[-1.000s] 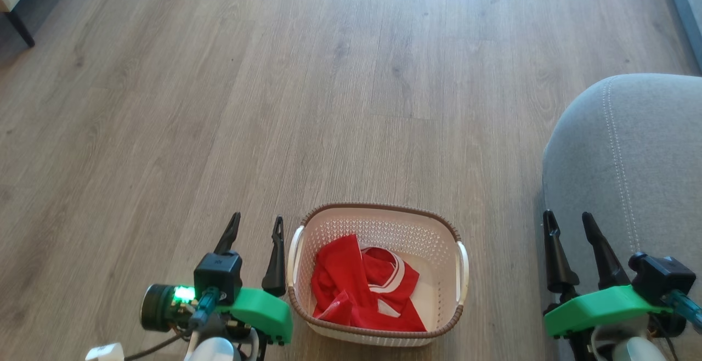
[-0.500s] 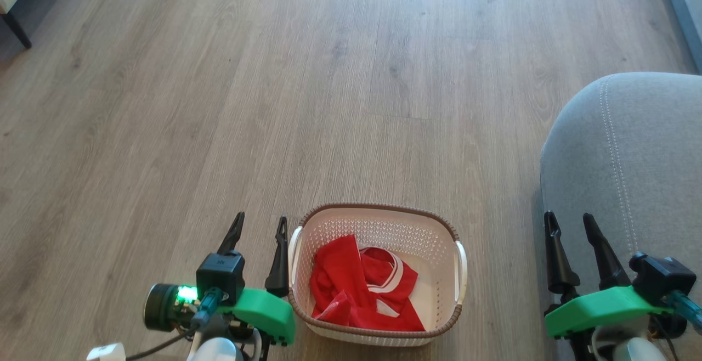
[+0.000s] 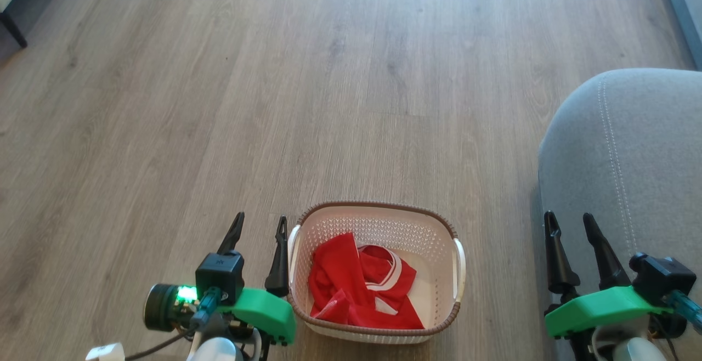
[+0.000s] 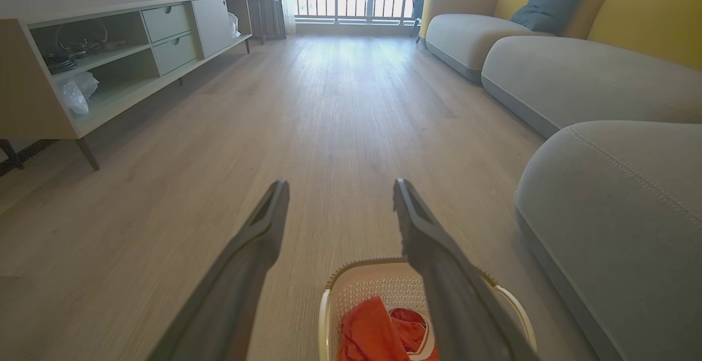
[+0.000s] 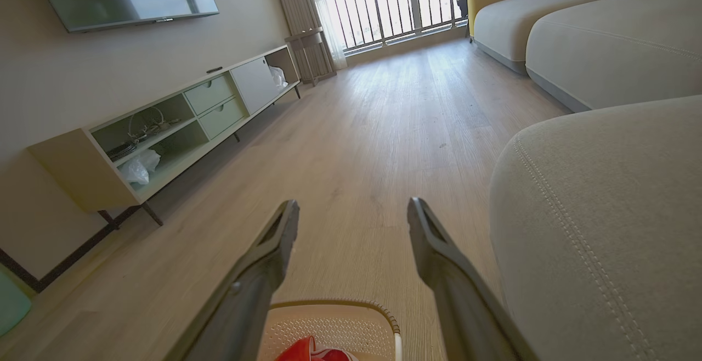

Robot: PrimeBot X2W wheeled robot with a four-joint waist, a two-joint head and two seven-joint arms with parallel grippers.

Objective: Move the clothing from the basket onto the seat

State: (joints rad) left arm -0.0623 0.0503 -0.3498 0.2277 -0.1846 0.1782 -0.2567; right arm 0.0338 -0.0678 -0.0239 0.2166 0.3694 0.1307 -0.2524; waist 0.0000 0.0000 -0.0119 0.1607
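Bright red fabric clothing with white bands (image 3: 351,289) lies crumpled inside a small cream perforated plastic basket (image 3: 376,206). The left gripper (image 3: 259,223) hovers just left of the basket, the right gripper (image 3: 567,219) and large grey upholstered seat (image 3: 630,147) to its right. Both claws are apart, empty.

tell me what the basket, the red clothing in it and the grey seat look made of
Basket: likely moulded plastic, cream and matte; its walls are pierced in a regular pattern, and the brown rim is shaped like braid.
Clothing: soft fabric, bright red with a white band, crumpled in folds; the fibre cannot be told.
Seat: grey upholstery fabric, matte, with a line of pale stitching.
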